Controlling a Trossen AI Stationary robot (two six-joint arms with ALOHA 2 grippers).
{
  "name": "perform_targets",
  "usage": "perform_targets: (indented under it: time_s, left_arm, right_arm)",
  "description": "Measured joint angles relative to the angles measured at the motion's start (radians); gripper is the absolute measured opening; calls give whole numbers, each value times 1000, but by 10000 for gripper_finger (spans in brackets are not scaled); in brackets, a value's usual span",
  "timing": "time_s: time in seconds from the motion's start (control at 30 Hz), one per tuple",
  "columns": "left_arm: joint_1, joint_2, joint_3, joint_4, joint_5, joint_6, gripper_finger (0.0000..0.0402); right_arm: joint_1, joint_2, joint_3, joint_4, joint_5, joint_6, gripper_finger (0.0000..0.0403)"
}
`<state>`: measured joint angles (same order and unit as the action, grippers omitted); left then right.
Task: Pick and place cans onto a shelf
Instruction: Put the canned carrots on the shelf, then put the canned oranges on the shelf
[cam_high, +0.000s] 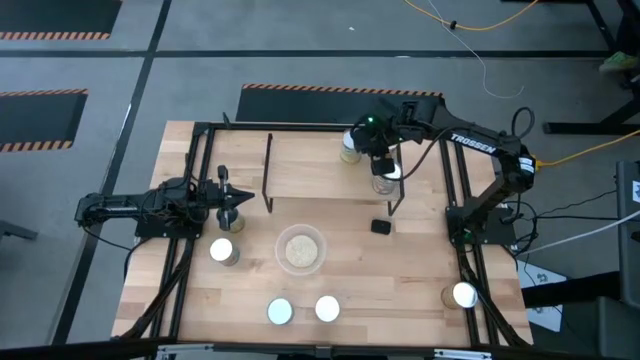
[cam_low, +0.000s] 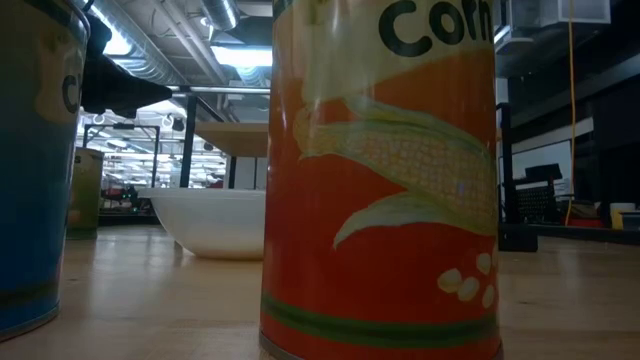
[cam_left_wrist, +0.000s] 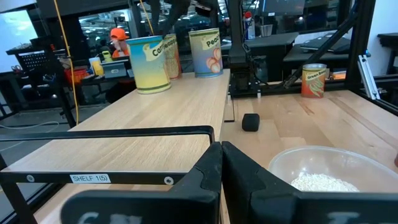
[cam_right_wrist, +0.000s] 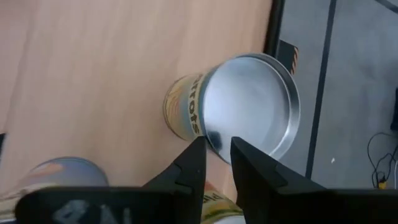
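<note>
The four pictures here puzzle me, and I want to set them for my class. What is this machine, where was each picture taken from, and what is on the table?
It is a robot with two dark arms at a wooden table. One picture looks straight down from above. The low one sits at tabletop height, right behind a corn can. The other two come from cameras on the arms' wrists. A shelf stands on the table, with cans on it. Five other cans, a clear bowl and a small black block lie on the table. The left gripper is shut and empty. The right gripper is above the shelf's cans; it holds none.
</note>
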<state>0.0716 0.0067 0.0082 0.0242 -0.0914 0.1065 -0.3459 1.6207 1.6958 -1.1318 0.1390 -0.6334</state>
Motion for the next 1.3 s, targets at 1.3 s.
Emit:
perform_targets:
  time_s: [1.3]
  left_arm:
    - [-1,32,189,166,35,-237,83]
  right_arm:
    - [475,-346,-79,-270,-115,692,74]
